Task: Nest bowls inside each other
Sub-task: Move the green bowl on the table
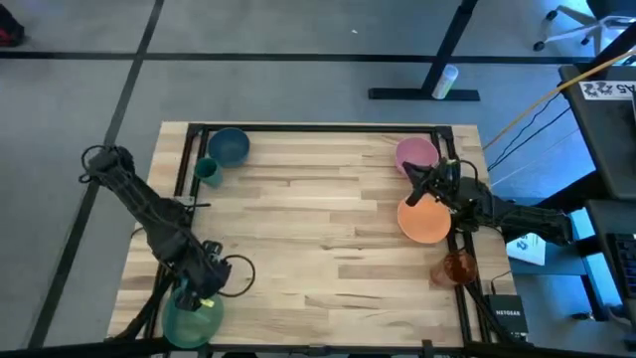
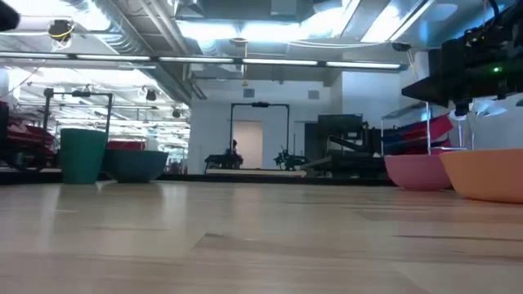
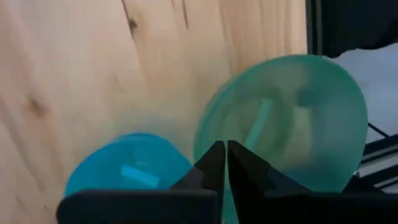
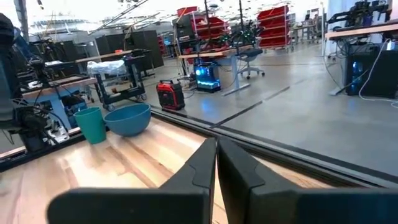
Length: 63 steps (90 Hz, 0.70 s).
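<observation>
My left gripper [image 1: 204,286] is at the table's near left corner, shut on nothing, above the teal-green bowl [image 3: 292,124], which partly overhangs the near edge [image 1: 189,320]. A bright blue bowl [image 3: 124,171] lies on the wood right beside it. At the far right my right gripper [image 1: 412,179] is shut on nothing [image 4: 216,149], above the gap between the pink bowl [image 1: 415,153] and the orange bowl [image 1: 424,221], both resting on their bases. The dark blue bowl [image 1: 229,145] stands at the far left. My left gripper is above the teal-green bowl with nothing between its two fingers, on the side next to the bright blue bowl. The fingers come from above, slanting toward the near edge. The bowl appears tilted, its hollow facing the wrist camera.
A small dark-green cup [image 1: 208,170] stands beside the dark blue bowl. A see-through orange-red cup [image 1: 457,267] sits near the right edge. A black frame [image 1: 318,127] runs along the table's far and side edges. The middle of the wooden top [image 1: 318,229] is bare.
</observation>
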### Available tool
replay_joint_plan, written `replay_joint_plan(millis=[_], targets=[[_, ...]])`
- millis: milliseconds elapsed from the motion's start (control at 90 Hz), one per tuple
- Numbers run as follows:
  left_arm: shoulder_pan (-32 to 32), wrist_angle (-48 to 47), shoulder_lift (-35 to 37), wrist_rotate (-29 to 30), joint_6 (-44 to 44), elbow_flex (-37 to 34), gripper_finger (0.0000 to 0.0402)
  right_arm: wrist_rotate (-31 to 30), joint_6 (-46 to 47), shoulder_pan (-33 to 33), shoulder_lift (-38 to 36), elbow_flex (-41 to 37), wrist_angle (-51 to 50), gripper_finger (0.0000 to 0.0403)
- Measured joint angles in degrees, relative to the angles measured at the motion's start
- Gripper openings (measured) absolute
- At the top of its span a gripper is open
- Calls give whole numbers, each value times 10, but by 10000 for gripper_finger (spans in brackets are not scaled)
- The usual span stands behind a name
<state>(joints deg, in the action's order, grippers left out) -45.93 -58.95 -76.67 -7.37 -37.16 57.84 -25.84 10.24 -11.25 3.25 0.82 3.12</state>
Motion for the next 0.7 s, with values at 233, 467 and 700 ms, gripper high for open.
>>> replay_joint_plan(millis=[233,467,700], targets=[[2,16,-4,0,-4,-23,28,16,0,0,0,0,2,1],[1,22,-4,0,0,-33,64,15,0,0,0,0,3,1],[-1,22,-17,1,0,-33,83,15,0,0,0,0,3,1]])
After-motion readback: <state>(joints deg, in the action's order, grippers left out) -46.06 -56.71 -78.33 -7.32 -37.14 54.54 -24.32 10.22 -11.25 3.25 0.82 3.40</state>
